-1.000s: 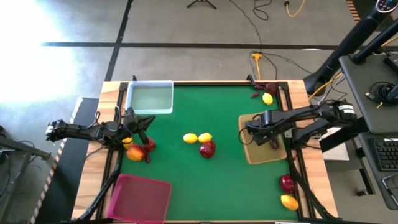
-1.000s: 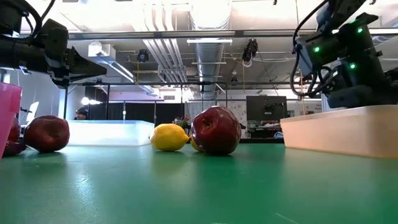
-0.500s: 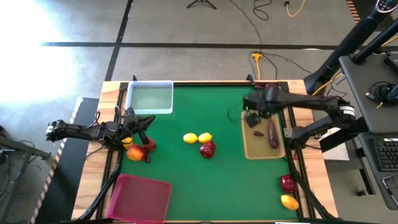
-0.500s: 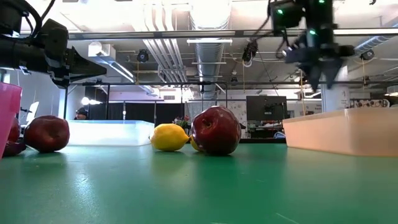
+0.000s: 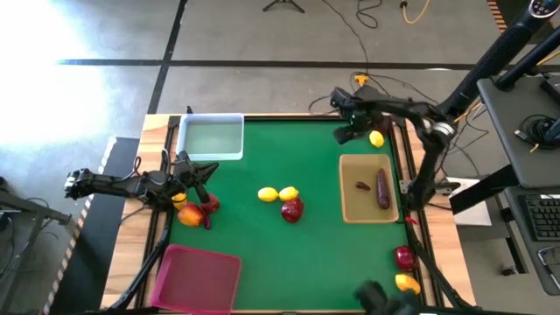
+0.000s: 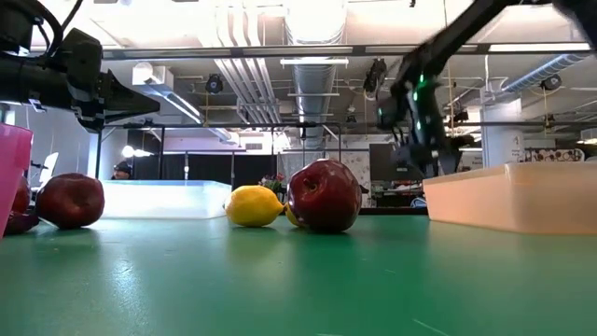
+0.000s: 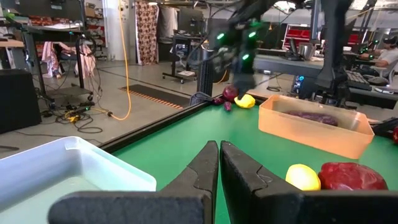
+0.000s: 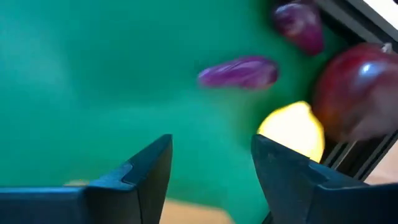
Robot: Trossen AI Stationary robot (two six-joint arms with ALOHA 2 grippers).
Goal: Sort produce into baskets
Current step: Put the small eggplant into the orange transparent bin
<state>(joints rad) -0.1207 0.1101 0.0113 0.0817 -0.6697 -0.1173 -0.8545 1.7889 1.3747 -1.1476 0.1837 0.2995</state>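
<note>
My right gripper (image 5: pixel 346 133) hangs open over the table's far right corner, fingers pointing down, with nothing between them (image 8: pixel 211 168). Below it lie a purple piece (image 8: pixel 239 71), a second purple piece (image 8: pixel 298 25), a red fruit (image 8: pixel 360 99) and a lemon (image 5: pixel 376 138). The tan tray (image 5: pixel 350 210) holds two purple pieces (image 5: pixel 381 188). Two lemons (image 5: pixel 277 194) and a red fruit (image 5: pixel 292 209) lie mid-table. My left gripper (image 5: pixel 210 171) waits shut at the left, level, above a red-orange fruit (image 5: pixel 190 215).
A clear bin (image 5: pixel 212 118) stands at the far left and a pink bin (image 5: pixel 197 276) at the near left. A red fruit (image 5: pixel 403 257) and a lemon (image 5: pixel 407 283) lie at the near right corner. Open green surface lies between the centre fruit and the tray.
My right gripper has swung quickly from above the tan tray toward the table's far edge, ending over the produce in the far right corner. The purple pieces in the tray, partly covered by the gripper before, now show in full. My left arm has kept still.
</note>
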